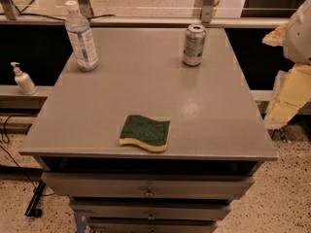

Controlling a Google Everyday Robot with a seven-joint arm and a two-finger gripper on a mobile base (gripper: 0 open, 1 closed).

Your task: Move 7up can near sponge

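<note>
The 7up can [194, 45] stands upright at the far right of the grey table top [146, 91]. It is silvery with a pull-tab top. The sponge [145, 132] lies flat near the front edge, green side up over pale yellow foam. It is well apart from the can. My gripper [286, 96] hangs off the table's right side, pale yellow and white, partly cut off by the picture's edge. It is to the right of the can, above its level, and touches nothing.
A clear plastic water bottle [81, 37] stands at the far left of the table. A white pump bottle [22, 79] sits on a lower ledge to the left. Drawers [148, 191] sit under the table top. A rail runs behind the table.
</note>
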